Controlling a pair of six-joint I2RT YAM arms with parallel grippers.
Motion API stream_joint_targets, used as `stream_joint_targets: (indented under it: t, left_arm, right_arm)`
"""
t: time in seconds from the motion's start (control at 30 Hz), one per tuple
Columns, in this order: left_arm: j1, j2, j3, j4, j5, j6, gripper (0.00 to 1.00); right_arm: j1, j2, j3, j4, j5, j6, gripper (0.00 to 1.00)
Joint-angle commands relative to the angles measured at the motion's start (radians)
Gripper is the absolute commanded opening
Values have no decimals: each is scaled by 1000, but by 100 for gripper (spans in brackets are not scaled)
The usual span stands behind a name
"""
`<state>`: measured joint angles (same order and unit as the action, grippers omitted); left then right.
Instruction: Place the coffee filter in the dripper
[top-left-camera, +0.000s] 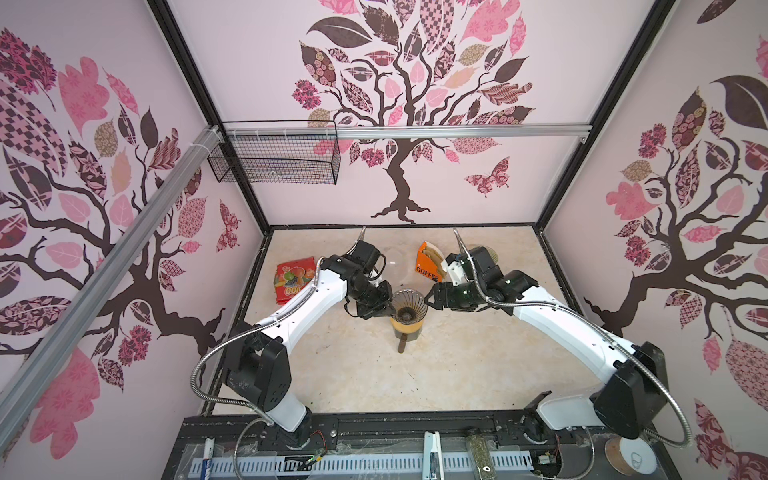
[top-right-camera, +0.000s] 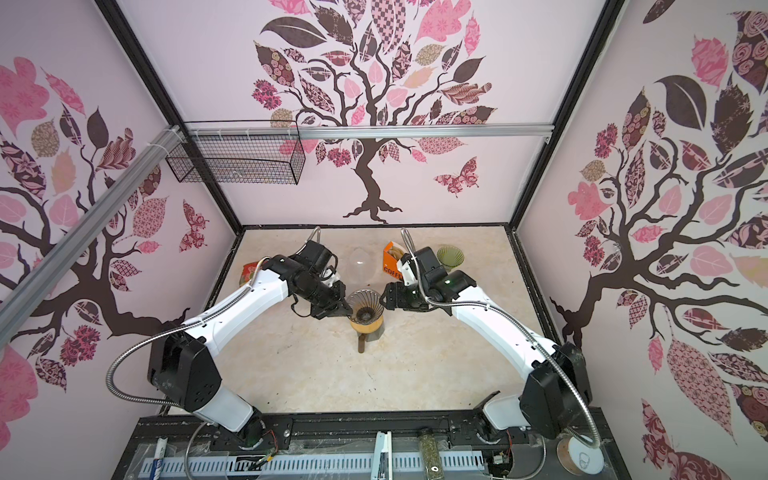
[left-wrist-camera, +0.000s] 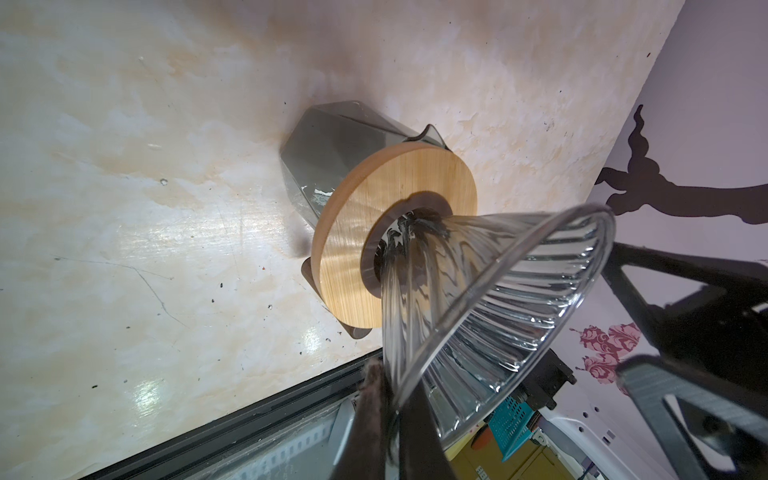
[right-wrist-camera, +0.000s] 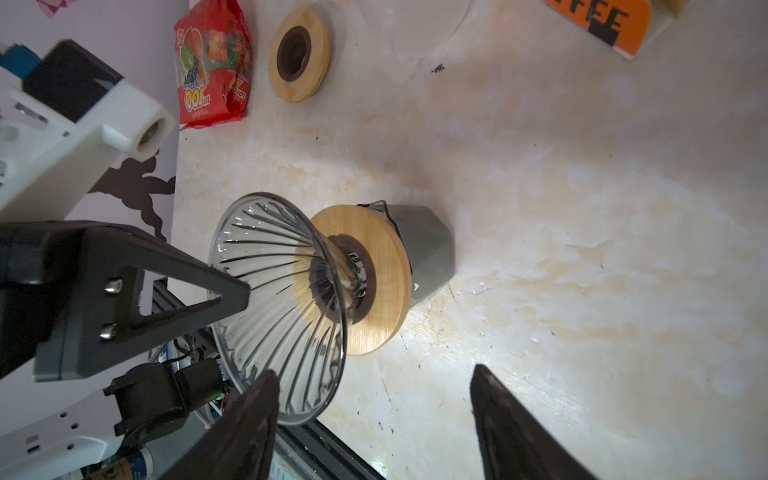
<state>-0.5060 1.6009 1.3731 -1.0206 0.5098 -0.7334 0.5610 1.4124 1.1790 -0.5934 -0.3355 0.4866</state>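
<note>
Toppling is the worst risk: the glass dripper (top-left-camera: 409, 305) stands on a wooden ring (left-wrist-camera: 361, 249) over the grey carafe (left-wrist-camera: 332, 137) on the bench (top-left-camera: 457, 374). The left tool (left-wrist-camera: 386, 407) is clamped on the dripper's rim and the right tool (right-wrist-camera: 374, 370), jaws apart and empty, hangs just beside the opposite rim, so a shove could tip everything. A lesser risk: the coffee filter (top-left-camera: 434, 251) sits in the orange COFFEE box (top-left-camera: 428, 268) behind the dripper, where thin stacked paper may come out 2 at once or crumple.
</note>
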Motion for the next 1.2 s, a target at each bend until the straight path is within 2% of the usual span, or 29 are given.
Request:
stream_joint_targets:
  t: [0.0, 0.13, 0.3, 0.8, 1.17]
  left_arm:
    - [8, -31, -35, -27, -12, 0, 0]
    - [8, -35, -37, -26, -11, -2, 0]
    - [7, -43, -40, -29, -22, 0, 0]
    - [8, -56, -64, -21, -25, -11, 1]
    - [8, -54, -88, -3, -25, -14, 1]
  right_arm:
    - [3, 32, 51, 41, -24, -22, 57]
    - [10, 73, 84, 44, -40, -24, 46]
    - [20, 111, 125, 42, -51, -26, 43]
    - [39, 165, 131, 28, -63, -49, 20]
    - [43, 164, 108, 33, -74, -52, 13]
